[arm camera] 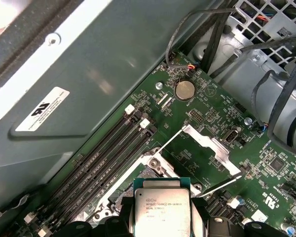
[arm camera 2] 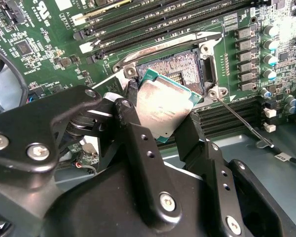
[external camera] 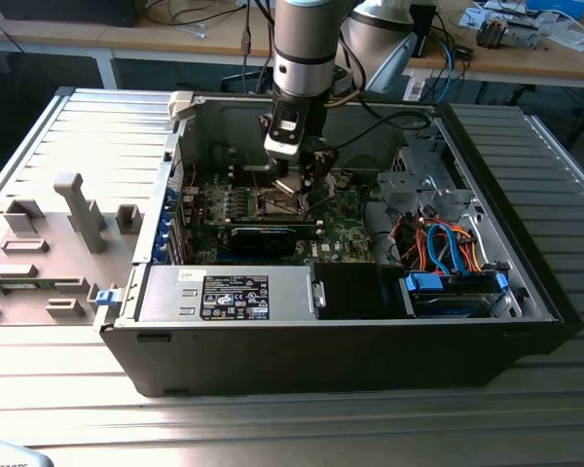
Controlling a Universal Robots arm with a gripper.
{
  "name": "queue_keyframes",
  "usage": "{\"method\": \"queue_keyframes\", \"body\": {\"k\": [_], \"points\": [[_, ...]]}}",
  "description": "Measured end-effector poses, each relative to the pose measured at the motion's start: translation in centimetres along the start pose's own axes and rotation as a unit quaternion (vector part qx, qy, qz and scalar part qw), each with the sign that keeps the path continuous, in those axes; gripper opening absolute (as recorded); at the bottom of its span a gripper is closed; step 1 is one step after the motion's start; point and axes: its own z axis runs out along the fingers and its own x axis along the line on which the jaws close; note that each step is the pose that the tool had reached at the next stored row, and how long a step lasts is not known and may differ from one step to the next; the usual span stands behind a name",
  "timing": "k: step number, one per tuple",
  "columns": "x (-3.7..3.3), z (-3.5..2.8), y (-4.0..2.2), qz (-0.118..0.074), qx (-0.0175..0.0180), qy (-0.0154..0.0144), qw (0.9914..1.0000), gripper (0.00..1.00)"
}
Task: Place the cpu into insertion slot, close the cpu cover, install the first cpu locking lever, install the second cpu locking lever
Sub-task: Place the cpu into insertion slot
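Note:
My gripper is shut on the cpu, a flat square chip with a silvery top, held by two opposite edges between the black fingers. The chip hangs tilted just over the insertion slot, a dark-centred socket with a metal rim on the green board. In the first wrist view the cpu covers the near part of the insertion slot. The cpu cover stands swung open beyond the socket. A thin locking lever sticks out to one side. In the exterior view the gripper reaches down into the open computer case.
Long black memory slots run beside the socket. A silver box with a black label and a drive bay with blue cables fill the case's front. Loose black cables hang near the board. A grey fixture stands outside the case at the exterior view's left.

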Motion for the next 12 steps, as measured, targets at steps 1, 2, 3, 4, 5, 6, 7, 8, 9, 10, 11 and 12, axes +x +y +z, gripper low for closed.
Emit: {"method": "queue_keyframes", "body": {"k": [1, 2, 3, 4, 5, 6, 7, 8, 9, 10, 11, 12], "points": [[0.00, 0.01, 0.00, 0.001, 0.0000, 0.0000, 1.00000, 0.54], [0.00, 0.01, 0.00, 0.002, 0.0000, -0.0001, 1.00000, 0.54], [0.00, 0.01, 0.00, 0.003, 0.0000, -0.0001, 0.99999, 0.54], [0.00, 0.02, 0.00, 0.004, 0.0000, -0.0001, 0.99999, 0.54], [0.00, 0.02, 0.00, 0.005, -0.0001, -0.0002, 0.99998, 0.54], [0.00, 0.03, 0.00, 0.007, -0.0001, -0.0002, 0.99998, 0.54], [0.00, 0.04, 0.00, 0.009, -0.0001, -0.0003, 0.99996, 0.54], [0.00, 0.04, 0.00, 0.010, -0.0002, -0.0003, 0.99995, 0.54], [0.00, 0.05, 0.00, 0.011, -0.0002, -0.0003, 0.99994, 0.54], [0.00, 0.05, 0.00, 0.012, -0.0002, -0.0004, 0.99993, 0.54], [0.00, 0.05, 0.00, 0.013, -0.0002, -0.0004, 0.99991, 0.54], [0.00, 0.06, 0.00, 0.015, -0.0002, -0.0004, 0.99989, 0.54]]}}
